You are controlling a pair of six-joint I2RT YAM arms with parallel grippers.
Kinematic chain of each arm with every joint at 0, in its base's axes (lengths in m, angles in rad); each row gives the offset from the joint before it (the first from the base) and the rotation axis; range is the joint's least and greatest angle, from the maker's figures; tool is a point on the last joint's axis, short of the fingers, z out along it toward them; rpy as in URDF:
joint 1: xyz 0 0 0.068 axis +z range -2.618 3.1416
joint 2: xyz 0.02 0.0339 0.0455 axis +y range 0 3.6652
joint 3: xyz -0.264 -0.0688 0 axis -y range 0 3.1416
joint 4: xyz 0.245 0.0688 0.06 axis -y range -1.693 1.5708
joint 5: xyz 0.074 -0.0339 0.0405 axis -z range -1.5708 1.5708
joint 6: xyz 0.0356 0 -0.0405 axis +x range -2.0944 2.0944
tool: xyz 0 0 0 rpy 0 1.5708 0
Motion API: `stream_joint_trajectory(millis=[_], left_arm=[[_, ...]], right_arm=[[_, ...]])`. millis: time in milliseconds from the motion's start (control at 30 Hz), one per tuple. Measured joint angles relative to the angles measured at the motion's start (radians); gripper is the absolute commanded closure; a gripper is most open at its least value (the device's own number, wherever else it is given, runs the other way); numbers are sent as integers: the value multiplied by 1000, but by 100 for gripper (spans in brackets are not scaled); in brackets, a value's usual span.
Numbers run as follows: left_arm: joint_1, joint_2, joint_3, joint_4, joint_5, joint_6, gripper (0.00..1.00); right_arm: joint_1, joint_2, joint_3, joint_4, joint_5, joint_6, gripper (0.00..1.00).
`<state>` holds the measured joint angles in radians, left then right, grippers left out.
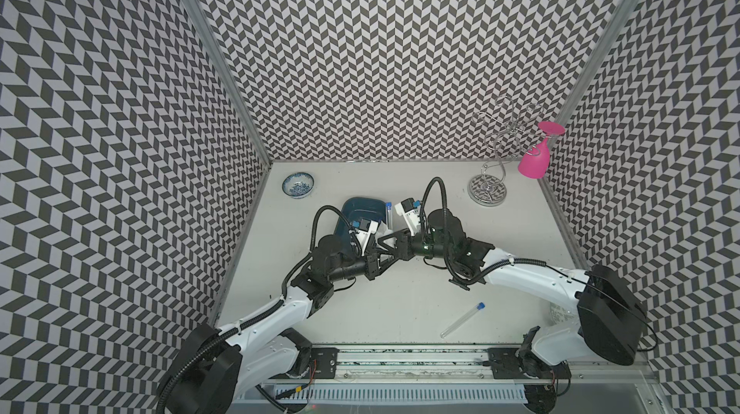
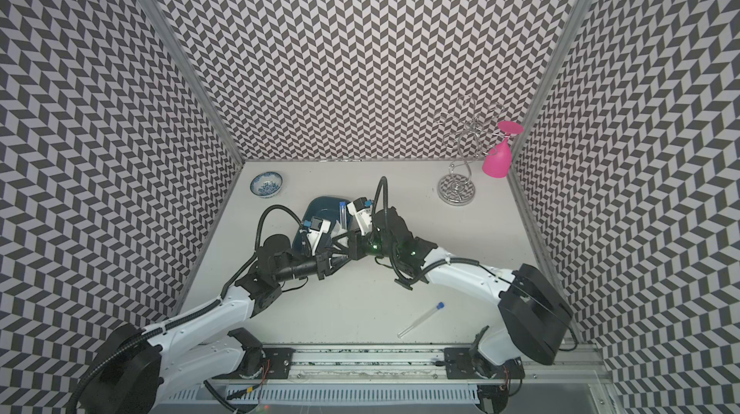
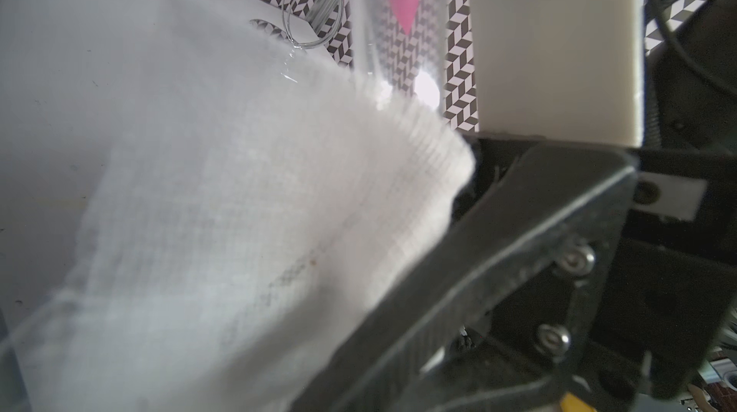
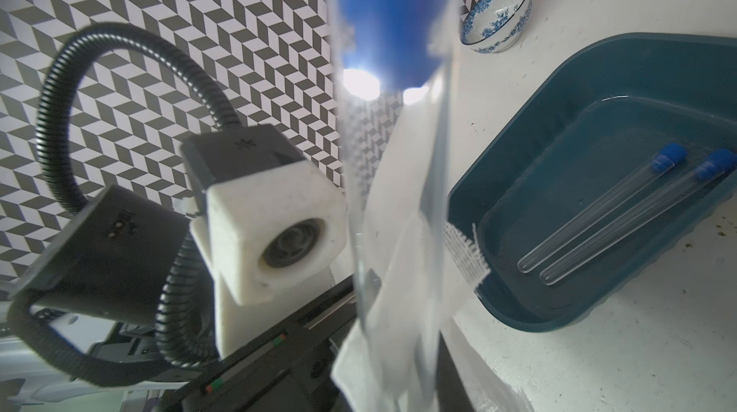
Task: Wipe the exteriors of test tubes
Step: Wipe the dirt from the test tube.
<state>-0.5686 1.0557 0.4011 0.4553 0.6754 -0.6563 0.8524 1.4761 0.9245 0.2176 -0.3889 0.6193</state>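
Observation:
Over the table's middle my two grippers meet. My right gripper (image 1: 395, 238) is shut on a clear test tube (image 4: 393, 159), which rises from its jaws to a blue cap (image 1: 388, 205). My left gripper (image 1: 380, 246) is shut on a white gauze wipe (image 3: 259, 210). The wipe (image 4: 399, 310) is folded around the tube's lower part, next to the right jaws. Two more capped test tubes (image 4: 598, 210) lie side by side in a dark teal tray (image 4: 518, 143). Another test tube (image 1: 462, 320) lies loose on the table, front right.
The teal tray (image 1: 354, 211) sits just behind the grippers. A blue-and-white bowl (image 1: 298, 185) stands at the back left. At the back right is a wire glass rack (image 1: 487, 191) with a pink glass (image 1: 534, 161) hanging upside down. Patterned walls close in three sides.

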Motion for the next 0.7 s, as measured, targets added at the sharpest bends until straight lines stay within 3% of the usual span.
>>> stream_joint_trajectory(millis=[400, 700], left_arm=[[0, -23, -19, 5, -2, 3, 62], [21, -178, -84, -84, -29, 5, 57]], right_arm=[[-10, 0, 2, -18, 18, -3, 86], [-48, 0, 12, -70, 34, -37, 86]])
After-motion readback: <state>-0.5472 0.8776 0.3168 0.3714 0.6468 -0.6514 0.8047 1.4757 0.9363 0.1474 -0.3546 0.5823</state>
